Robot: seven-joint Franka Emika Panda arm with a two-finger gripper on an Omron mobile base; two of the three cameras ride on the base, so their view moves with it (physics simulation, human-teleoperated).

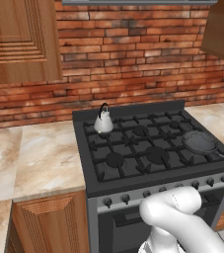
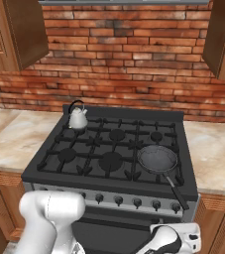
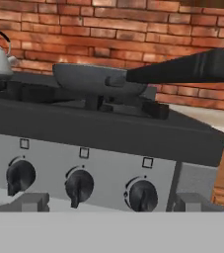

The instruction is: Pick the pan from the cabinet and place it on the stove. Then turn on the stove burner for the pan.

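The dark round pan rests on the front right burner of the black stove, its long black handle pointing out over the front edge. From the hand view the pan sits just above the knob row, with the handle reaching toward the camera at upper right. My gripper is open and empty, low in front of the stove's right-hand knobs, apart from them. In the right base view the gripper is below the knob panel. The wooden wall cabinet hangs at upper right.
A small silver kettle stands on the back left burner. Marble counters flank the stove on both sides, over low wooden cabinets. Another wall cabinet hangs upper left. A brick wall runs behind.
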